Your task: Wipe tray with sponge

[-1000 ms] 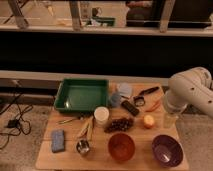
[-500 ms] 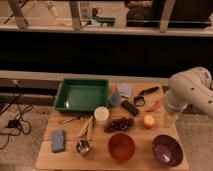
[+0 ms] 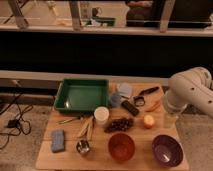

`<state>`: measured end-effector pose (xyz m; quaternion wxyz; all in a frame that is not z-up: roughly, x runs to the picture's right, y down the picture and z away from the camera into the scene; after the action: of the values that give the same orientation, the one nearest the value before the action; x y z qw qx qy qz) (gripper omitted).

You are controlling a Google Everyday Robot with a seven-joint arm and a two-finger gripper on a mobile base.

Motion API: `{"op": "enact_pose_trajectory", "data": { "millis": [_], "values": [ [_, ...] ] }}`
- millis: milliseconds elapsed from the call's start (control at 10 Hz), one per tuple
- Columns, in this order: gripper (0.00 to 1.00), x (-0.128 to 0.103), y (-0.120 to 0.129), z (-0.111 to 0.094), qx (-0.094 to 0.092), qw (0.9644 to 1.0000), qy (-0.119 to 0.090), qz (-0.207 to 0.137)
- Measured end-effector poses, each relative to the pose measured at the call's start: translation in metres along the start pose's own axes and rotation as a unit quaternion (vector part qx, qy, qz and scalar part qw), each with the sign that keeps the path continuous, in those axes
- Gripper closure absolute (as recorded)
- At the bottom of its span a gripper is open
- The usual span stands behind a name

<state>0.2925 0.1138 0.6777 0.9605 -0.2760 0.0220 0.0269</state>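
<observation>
The dark-green tray [image 3: 81, 96] lies empty at the back left of the wooden table [image 3: 100, 160]. The blue-grey sponge [image 3: 58, 141] lies flat near the table's front left corner, well in front of the tray. My white arm [image 3: 191, 91] hangs over the table's right edge. My gripper [image 3: 171, 119] points down at the arm's lower end, by the right edge, far from both tray and sponge. Nothing shows in it.
A white cup [image 3: 101, 115], grapes [image 3: 119, 124], an orange bowl [image 3: 121, 146], a purple bowl [image 3: 166, 149] and a metal cup [image 3: 83, 147] crowd the middle and front. A pale blue squarish object [image 3: 124, 90], a black remote [image 3: 130, 107] and an orange fruit [image 3: 148, 121] lie right of the tray.
</observation>
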Motion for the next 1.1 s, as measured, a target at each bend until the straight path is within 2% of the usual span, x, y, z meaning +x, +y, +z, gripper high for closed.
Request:
{"op": "enact_pose_trajectory", "data": {
  "millis": [200,1100],
  "values": [
    [0.20,-0.0010,0.0021,0.0006,0.001,0.9999,-0.008,-0.007],
    [0.20,-0.0026,0.0020,0.0012,0.000,0.9999,-0.010,-0.007]
  ]
}}
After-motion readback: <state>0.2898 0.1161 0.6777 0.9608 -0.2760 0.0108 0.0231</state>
